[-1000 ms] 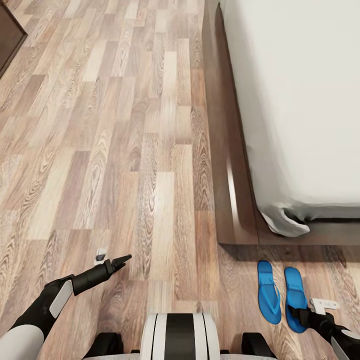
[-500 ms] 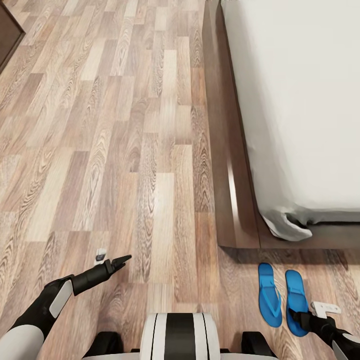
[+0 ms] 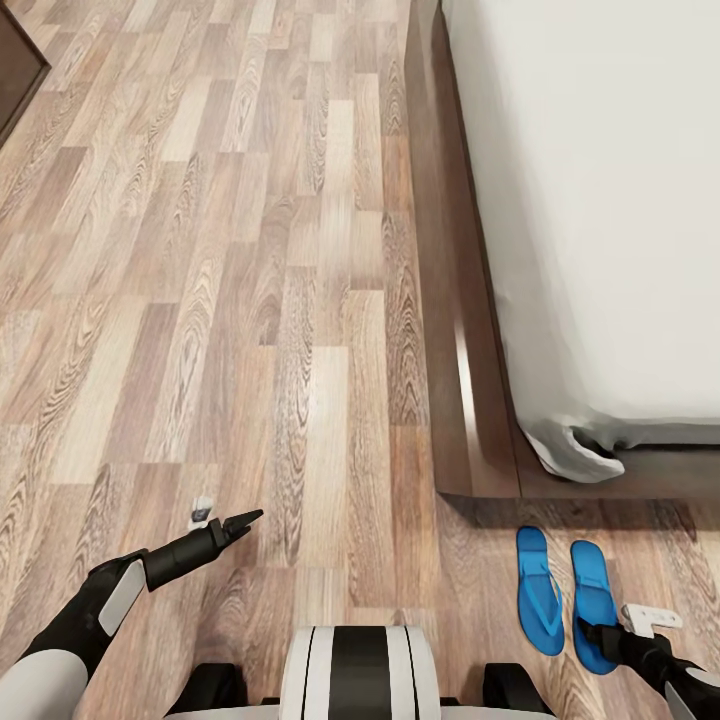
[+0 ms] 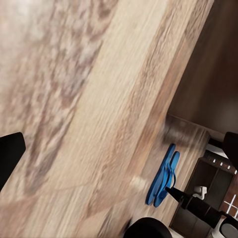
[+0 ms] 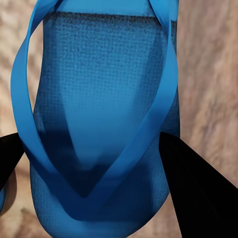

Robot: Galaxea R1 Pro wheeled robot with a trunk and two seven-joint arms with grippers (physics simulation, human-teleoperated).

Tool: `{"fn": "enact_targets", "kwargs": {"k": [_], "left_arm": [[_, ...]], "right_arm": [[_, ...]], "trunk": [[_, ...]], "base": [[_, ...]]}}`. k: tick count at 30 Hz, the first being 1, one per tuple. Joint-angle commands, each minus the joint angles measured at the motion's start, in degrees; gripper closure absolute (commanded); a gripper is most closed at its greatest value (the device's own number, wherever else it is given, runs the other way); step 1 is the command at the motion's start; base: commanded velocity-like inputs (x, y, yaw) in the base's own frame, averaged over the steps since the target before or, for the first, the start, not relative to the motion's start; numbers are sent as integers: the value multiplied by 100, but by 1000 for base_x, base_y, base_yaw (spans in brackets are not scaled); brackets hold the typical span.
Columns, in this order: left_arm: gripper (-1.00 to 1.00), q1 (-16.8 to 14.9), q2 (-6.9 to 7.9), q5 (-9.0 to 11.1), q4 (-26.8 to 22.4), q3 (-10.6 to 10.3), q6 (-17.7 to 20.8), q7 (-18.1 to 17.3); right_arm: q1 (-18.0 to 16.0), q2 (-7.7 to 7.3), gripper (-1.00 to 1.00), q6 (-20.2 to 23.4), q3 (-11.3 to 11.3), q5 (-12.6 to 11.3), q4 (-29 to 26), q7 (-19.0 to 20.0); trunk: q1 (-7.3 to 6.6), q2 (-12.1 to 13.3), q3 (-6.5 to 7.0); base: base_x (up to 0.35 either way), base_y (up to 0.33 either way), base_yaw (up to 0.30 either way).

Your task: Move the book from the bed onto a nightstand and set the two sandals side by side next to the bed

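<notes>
Two bright blue sandals lie side by side on the wood floor just off the bed's corner, a left sandal (image 3: 539, 590) and a right sandal (image 3: 592, 595). They also appear in the left wrist view as sandals (image 4: 163, 179). My right gripper (image 3: 588, 630) is open low over the toe end of the right sandal (image 5: 99, 99), its black fingers (image 5: 198, 198) spread to either side of the sole. My left gripper (image 3: 250, 517) hovers open over bare floor (image 4: 121, 153), holding nothing. The bed (image 3: 600, 200) has a pale mattress on a dark frame (image 3: 450, 300). The book and nightstand are out of view.
A small grey-white object (image 3: 201, 512) lies on the floor beside my left gripper. A dark cabinet corner (image 3: 18, 70) shows at the far left. My base (image 3: 358, 670) sits at the near edge. Wood-plank floor (image 3: 250, 250) stretches left of the bed.
The view has shifted slightly. My right gripper has stayed nearly still over the right sandal's toe end. The sandals and left arm have stayed put.
</notes>
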Motion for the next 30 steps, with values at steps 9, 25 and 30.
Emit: {"fn": "enact_targets", "kwargs": {"k": [9,25,30], "left_arm": [[-100,-5,-1,26,5,-5,42,-3],[-100,-2,-1,26,5,-3,42,-7],[-100,-2,-1,26,5,-4,42,-5]], "right_arm": [[-100,5,100,6,-41,35,31,35],[-100,2,100,6,-41,35,33,34],[-100,3,100,4,-41,33,23,40]], "trunk": [[-6,4,65],[-6,4,65],[-6,4,65]], "base": [[0,0,0],[0,0,0],[0,0,0]]}}
